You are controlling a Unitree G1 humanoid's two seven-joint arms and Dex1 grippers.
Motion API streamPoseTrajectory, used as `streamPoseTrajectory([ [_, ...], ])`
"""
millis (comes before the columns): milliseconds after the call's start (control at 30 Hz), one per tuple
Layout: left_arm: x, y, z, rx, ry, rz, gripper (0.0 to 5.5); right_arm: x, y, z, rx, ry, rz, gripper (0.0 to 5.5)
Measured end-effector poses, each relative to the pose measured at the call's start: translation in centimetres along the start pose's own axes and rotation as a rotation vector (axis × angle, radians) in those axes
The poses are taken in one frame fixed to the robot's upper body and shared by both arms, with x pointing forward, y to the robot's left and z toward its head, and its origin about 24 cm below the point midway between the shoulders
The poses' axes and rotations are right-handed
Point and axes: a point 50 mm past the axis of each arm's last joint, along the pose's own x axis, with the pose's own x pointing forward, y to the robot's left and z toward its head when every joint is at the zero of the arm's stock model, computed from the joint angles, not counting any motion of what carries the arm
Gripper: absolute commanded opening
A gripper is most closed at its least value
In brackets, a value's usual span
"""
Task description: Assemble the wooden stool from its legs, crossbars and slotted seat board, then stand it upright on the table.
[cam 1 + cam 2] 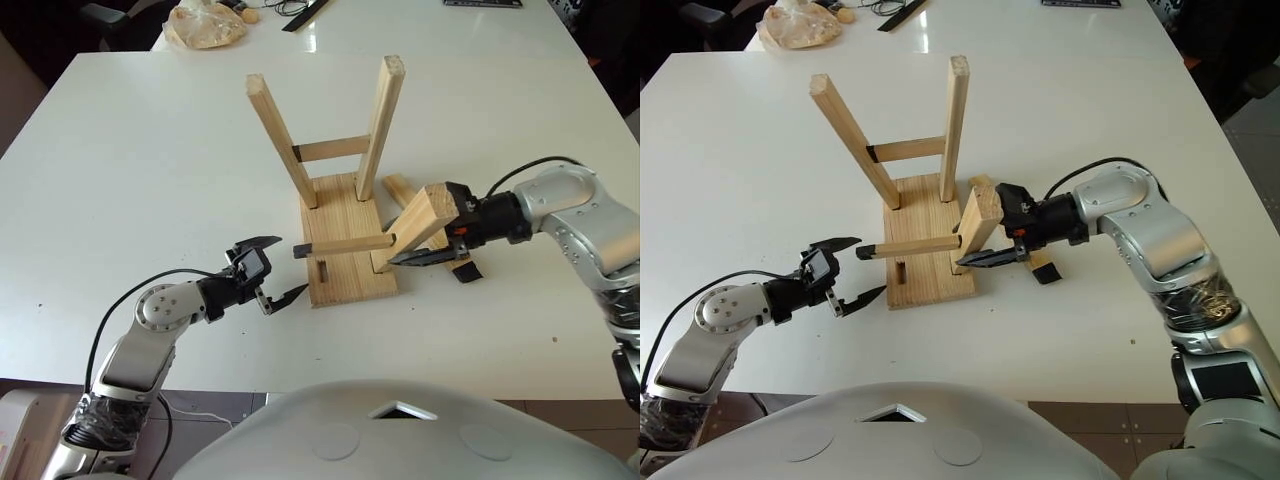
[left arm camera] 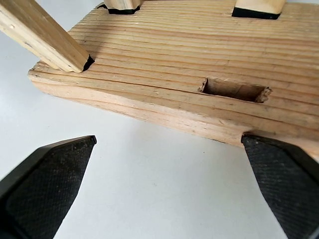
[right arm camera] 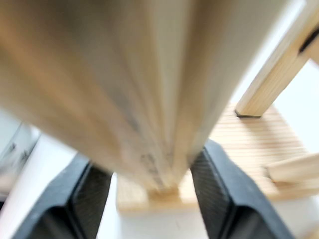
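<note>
The work surface is a white desk (image 1: 130,170); a crumpled bag (image 1: 205,25) lies on a second surface in the upper left of the frame.

1. Lower left: the left jaws hang wide open and hold nothing. They are just off the near-left corner of the seat board (image 1: 355,280). In the left wrist view, one fingertip (image 2: 284,174) sits at the board's edge. This position probably lets you brace the board while the other arm presses a part in.
2. Centre: the seat board lies flat with its slots facing up, so the legs enter from above. Two legs (image 1: 283,140) (image 1: 380,125), joined by a crossbar (image 1: 332,150), already stand in the far slots. One near slot (image 2: 234,89) is empty.
3. Right of centre: the third leg (image 1: 425,220) leans over the near-right corner, with its foot at the board. Its attached crossbar (image 1: 345,244) points left across the board. Treat this leg as already standing in its slot.
4. Right: the right jaws are clamped on the third leg. A loose wooden piece (image 1: 400,188) lies on the desk just behind.
</note>
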Motion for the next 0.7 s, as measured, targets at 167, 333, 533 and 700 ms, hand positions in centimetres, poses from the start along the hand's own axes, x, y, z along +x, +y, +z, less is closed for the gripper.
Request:
streamPoseTrajectory([
  [167, 0.5, 0.4, 0.0, 0.009, 0.000, 0.001, 5.40, -0.4, -0.4, 0.8, -0.021, 0.012, -0.021, 3.08],
  [333, 0.5, 0.7, -0.2, 0.019, 0.004, 0.005, 5.40, -1.8, -0.3, -0.3, -0.044, 0.120, -0.035, 3.08],
  [533, 0.5, 1.6, 0.1, 0.044, 0.001, 0.018, 5.40, -1.7, 0.1, -3.4, 0.005, 0.191, -0.043, 3.08],
  [700, 0.0, 2.1, 0.1, 0.060, 0.019, 0.023, 5.40, -2.4, 0.5, -4.3, -0.011, 0.219, -0.029, 3.08],
])
